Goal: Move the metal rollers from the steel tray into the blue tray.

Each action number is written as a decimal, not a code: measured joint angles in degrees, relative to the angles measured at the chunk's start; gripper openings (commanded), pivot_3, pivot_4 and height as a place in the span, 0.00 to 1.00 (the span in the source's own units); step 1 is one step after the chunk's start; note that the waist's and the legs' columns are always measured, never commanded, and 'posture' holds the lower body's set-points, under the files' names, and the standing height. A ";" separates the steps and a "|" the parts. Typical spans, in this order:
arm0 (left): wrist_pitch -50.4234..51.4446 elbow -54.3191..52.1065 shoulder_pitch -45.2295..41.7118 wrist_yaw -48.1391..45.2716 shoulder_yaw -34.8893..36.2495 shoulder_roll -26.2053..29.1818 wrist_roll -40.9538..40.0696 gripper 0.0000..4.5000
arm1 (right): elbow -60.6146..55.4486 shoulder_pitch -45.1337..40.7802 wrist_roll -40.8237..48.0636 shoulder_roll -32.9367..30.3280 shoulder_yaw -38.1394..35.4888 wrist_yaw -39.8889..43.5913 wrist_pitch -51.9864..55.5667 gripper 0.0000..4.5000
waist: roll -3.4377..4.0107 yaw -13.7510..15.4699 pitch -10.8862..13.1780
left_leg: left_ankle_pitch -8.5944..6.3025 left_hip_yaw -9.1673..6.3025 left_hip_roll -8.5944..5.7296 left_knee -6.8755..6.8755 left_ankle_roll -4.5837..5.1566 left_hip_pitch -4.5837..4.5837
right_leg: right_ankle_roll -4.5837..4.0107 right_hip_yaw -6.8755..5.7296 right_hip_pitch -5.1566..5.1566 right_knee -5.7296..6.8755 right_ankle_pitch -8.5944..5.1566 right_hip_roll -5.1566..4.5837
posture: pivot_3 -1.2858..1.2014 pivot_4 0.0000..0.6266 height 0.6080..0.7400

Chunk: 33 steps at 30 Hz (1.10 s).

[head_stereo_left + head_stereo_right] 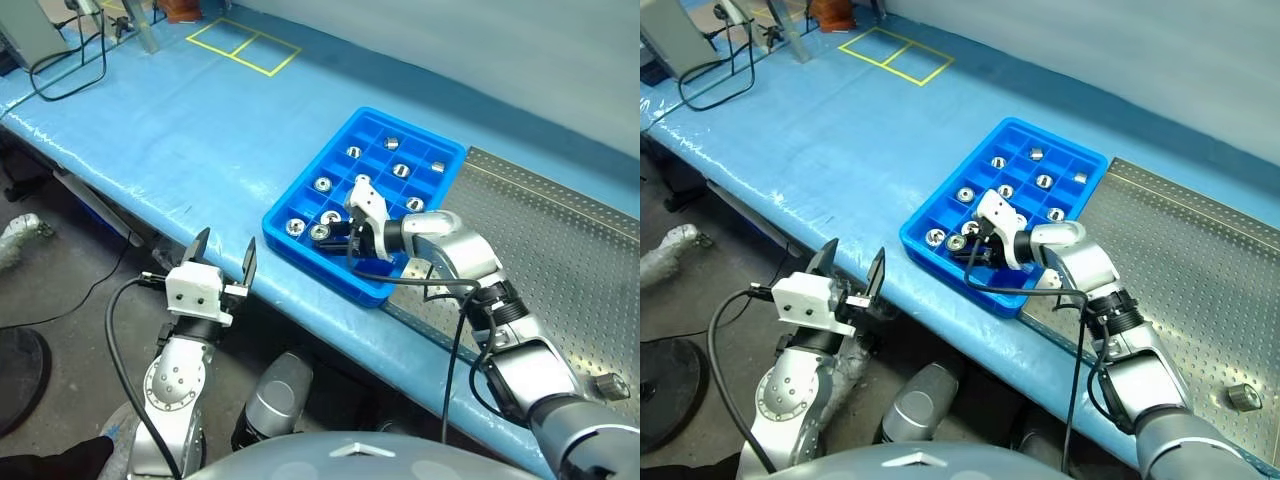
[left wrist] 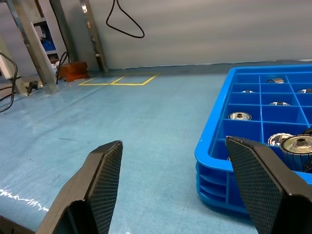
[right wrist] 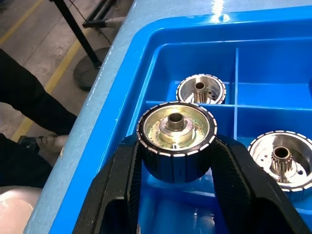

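Observation:
The blue tray (image 1: 310, 262) lies on the blue table with its short side toward me, and several metal rollers (image 1: 323, 184) sit in its cells. My right gripper (image 1: 352, 240) hangs over the tray's near cells. It is shut on one metal roller (image 3: 176, 141), whose ribbed sides are pinched between the two black fingers (image 3: 129, 180). Right of the blue tray lies the steel tray (image 1: 560, 230), with a single roller (image 1: 1243, 397) near its front right. My left gripper (image 1: 224, 255) stands open and empty off the table's front edge, left of the blue tray (image 2: 214, 146).
Yellow tape squares (image 1: 243, 45) mark the table's far left, with black cables (image 1: 70, 60) and metal stand legs beyond. The table's front edge (image 1: 150, 215) runs diagonally between my left gripper and the tray. The floor lies below.

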 measured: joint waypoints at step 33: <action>-0.95 14.50 -17.54 -9.93 -5.77 0.07 -3.17 0.83 | -18.76 20.33 5.48 -8.99 -27.36 -19.67 12.56 0.87 | 0.01 -9.41 -0.18 | -0.07 0.09 0.16 0.32 0.13 -0.02 | -0.32 -0.12 0.43 0.00 0.31 0.00 | 0.54 0.24 1.00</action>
